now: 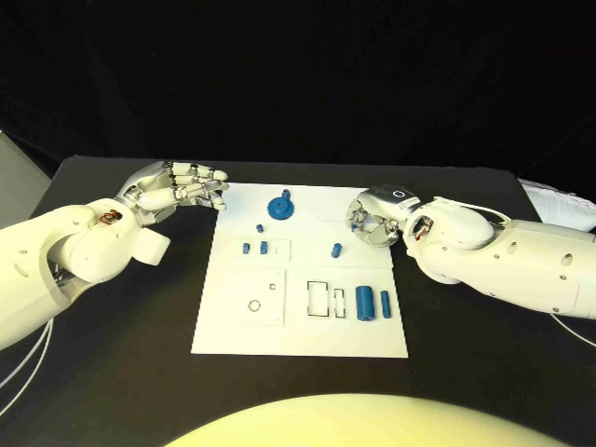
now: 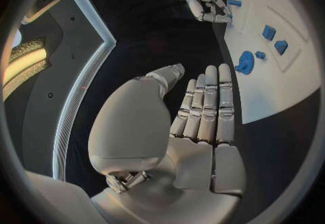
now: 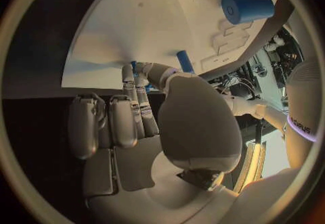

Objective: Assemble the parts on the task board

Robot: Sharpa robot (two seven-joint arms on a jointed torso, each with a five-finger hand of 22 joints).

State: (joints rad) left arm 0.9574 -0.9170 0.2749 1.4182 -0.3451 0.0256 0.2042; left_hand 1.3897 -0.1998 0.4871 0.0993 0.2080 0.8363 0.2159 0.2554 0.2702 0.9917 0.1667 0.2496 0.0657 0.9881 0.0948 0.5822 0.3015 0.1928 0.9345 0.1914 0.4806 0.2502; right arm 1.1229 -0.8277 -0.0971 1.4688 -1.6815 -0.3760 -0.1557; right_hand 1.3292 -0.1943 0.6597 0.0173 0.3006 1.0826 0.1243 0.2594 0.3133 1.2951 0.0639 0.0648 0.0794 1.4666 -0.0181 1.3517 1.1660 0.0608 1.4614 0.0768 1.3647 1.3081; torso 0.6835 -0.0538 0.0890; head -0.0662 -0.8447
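One white task board (image 1: 304, 331) on one black desk (image 1: 124, 372). Blue parts: one gear (image 1: 282, 207), two large cylinders (image 1: 365, 304), about four small pegs (image 1: 336, 250). Two silver hands: left hand (image 1: 180, 189), right hand (image 1: 374, 217).

The tabletop (image 1: 124, 372) is a matt black, soaking up the light with hardly a reflection. On it the task board (image 1: 304, 321) is a smooth white plate, flat and dull in finish, looking like plastic. The small blue parts — a toothed gear (image 1: 282, 207) and a stout cylinder (image 1: 364, 303) among them — look like smooth moulded plastic with a soft sheen. Both arms wear glossy white shells, hard plastic by the look, catching highlights along their curves. The left hand (image 1: 177, 189) and right hand (image 1: 374, 220) are silvery — a satin metallic finish on the segmented fingers (image 2: 210, 105), with smooth pale pads on the palm
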